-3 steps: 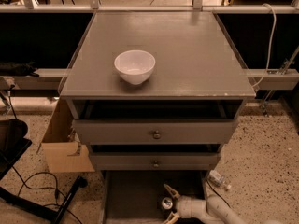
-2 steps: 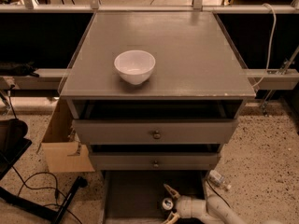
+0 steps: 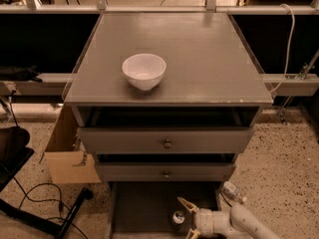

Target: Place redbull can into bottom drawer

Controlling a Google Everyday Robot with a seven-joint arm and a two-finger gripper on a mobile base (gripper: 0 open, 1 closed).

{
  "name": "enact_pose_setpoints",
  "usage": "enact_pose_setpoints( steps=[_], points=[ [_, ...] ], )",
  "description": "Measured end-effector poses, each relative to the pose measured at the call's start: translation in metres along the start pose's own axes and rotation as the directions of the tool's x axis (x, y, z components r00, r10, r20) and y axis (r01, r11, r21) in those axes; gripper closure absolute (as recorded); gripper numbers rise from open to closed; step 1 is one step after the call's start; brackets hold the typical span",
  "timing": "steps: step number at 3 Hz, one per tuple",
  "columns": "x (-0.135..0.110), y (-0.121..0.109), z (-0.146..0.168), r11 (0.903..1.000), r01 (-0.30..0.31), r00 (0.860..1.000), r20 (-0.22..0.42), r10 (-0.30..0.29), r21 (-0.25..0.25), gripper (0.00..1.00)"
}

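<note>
Redbull can (image 3: 178,217): upright on the floor of the bottom drawer (image 3: 142,208), toward the drawer's 4 o'clock corner, silver top facing up. The drawer is pulled fully out below the two knobbed drawers.

Gripper (image 3: 185,216): enters from the 4 o'clock edge of the view, low over the drawer, pointing toward 9 o'clock. Its two pale fingers (image 3: 185,203) are spread, one at the can's 12 o'clock side and one at its 6 o'clock side, with the can at their tips. The jaws read as released, wider than the can. You cannot confirm from here whether either finger touches it.

Change check, you should note: against the pictures from a second ago and 0.7 s ago, the gripper and arm have visibly shifted. The can sits in the same place, and the drawer is just as far out.

Judgement: the can looks delivered and let go, and the arm is moving. What likely remains is for you to back the gripper out toward 4 o'clock without clipping the can.

Also present: white bowl (image 3: 144,69) on the cabinet top (image 3: 209,59), toward its 9 o'clock side, and a small clear bottle (image 3: 233,191) on the ground at the gripper's 2 o'clock.
</note>
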State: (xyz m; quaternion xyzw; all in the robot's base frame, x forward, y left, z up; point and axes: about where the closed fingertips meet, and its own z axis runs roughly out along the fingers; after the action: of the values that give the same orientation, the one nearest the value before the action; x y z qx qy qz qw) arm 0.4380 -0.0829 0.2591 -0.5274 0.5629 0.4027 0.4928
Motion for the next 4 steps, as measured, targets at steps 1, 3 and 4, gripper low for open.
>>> enact_pose_setpoints(
  steps=[1,3,4],
  points=[
    [-0.046,0.005,-0.043,0.9992,0.026,0.995,-0.093,-0.023,0.031,0.00],
    [-0.144,0.002,-0.105,0.9757,0.069,0.927,-0.376,0.014,0.208,0.00],
    [-0.198,0.008,-0.103,0.9567,0.117,0.879,-0.476,0.025,0.266,0.00]
  ],
)
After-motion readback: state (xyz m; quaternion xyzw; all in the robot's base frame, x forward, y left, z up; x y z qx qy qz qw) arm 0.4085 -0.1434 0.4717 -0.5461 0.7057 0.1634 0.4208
